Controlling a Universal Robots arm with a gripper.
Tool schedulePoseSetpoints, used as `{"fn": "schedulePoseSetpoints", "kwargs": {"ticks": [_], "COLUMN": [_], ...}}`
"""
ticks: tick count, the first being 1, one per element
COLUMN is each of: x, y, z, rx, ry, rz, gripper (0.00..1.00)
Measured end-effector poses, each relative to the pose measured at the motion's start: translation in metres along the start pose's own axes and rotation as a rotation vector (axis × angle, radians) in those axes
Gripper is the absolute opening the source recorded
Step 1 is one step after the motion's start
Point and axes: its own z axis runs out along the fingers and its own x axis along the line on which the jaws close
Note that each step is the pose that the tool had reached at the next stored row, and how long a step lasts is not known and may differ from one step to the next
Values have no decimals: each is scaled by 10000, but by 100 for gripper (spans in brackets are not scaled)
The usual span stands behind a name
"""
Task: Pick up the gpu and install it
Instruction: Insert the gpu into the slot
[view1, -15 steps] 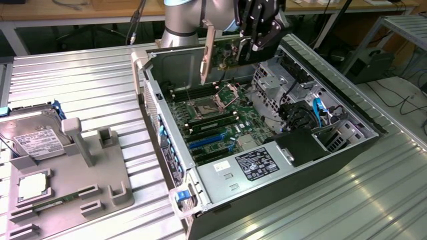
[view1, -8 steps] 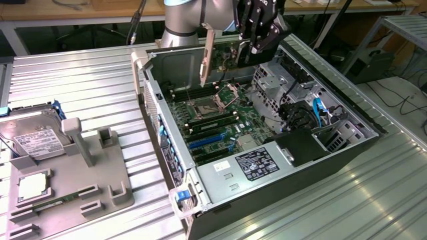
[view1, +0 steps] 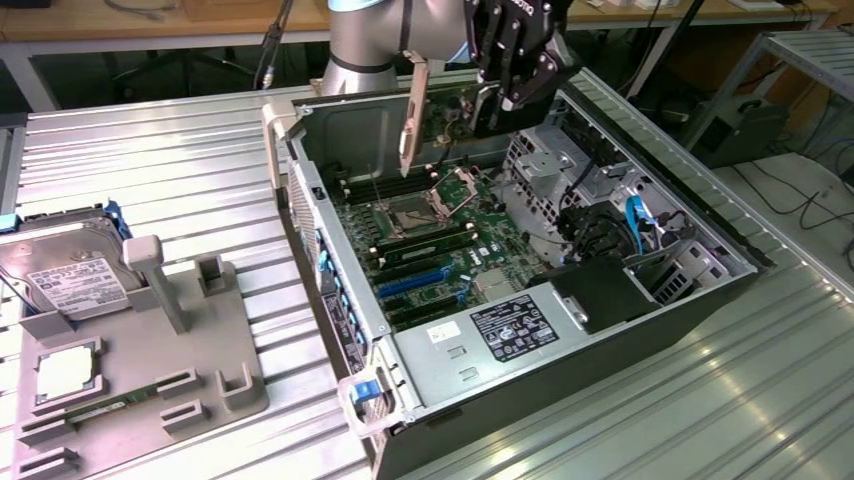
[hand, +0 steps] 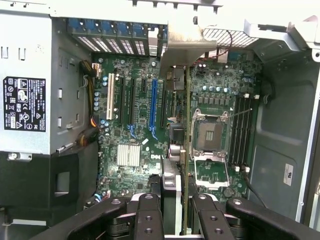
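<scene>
On the exterior view's left, we see 1 grey holder (view1: 200, 350) on the ribbed metal table (view1: 160, 150), carrying 1 hard drive (view1: 74, 285) and 1 processor (view1: 64, 372). In the middle lies 1 open computer case (view1: 694, 270), its motherboard (view1: 441, 250) exposed. Above it, 1 gripper (view1: 497, 100) has its fingers (hand: 148, 215) clamped on the gpu (view1: 447, 115), which hangs edge-down over the board, silver bracket (view1: 415, 115) outermost. Beside the card we count 1 white slot (hand: 110, 97) and 1 blue slot (hand: 153, 102). At the right, cables (view1: 801, 200) trail over a pale floor, and wooden benches (view1: 134, 20) line the back.
</scene>
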Motion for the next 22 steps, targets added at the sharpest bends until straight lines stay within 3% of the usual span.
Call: {"fn": "schedulePoseSetpoints", "kwargs": {"ticks": [22], "x": [2], "y": [5], "z": [154], "rx": [2], "ry": [0], "rz": [0], "gripper": [29]}}
